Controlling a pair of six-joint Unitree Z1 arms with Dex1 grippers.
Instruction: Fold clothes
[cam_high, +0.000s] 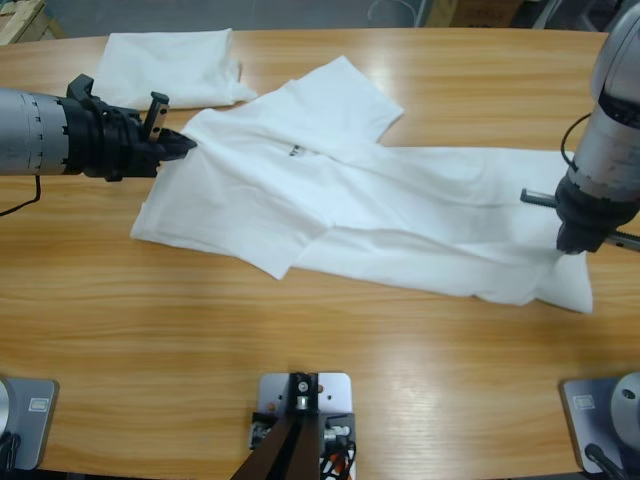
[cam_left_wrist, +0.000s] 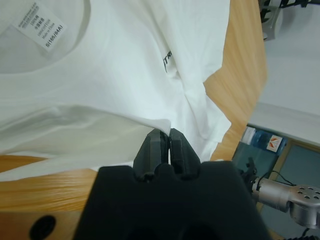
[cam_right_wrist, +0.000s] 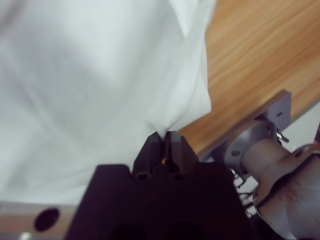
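Soft matt white cotton T-shirt (cam_high: 400, 210) lies wrinkled on the glossy, smooth varnished wooden table (cam_high: 300, 320).

Long wooden table (cam_high: 420, 340). On it: white T-shirt (cam_high: 360, 210) spread across the middle, partly folded over; folded white bundle (cam_high: 170, 65) at the far left edge.

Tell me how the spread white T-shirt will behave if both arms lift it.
The T-shirt will probably sag between the left tool and right tool: it already lies creased. Likely light. The thin pinched edges might slip.
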